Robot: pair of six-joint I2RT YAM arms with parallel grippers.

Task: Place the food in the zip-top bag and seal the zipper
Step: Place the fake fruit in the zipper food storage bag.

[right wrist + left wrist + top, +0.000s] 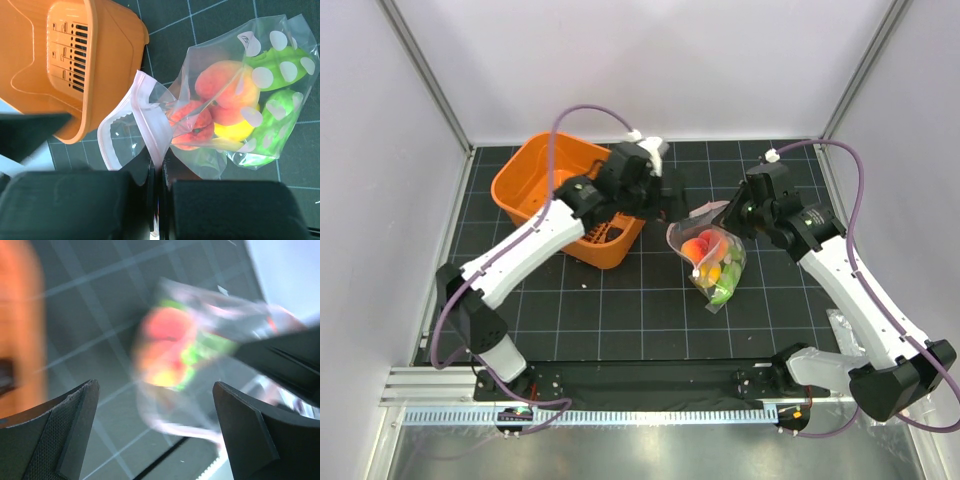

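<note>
One side only is held: right fingers (230, 210) pinch the zipper (148, 120), left fingers (60, 440) wide, so the open bag (119, 145) could spill food (225, 85).

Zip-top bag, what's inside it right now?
Showing through the bag: a peach-orange fruit, a reddish one, a yellow piece and two green pieces. Anything beneath them is hidden.
</note>
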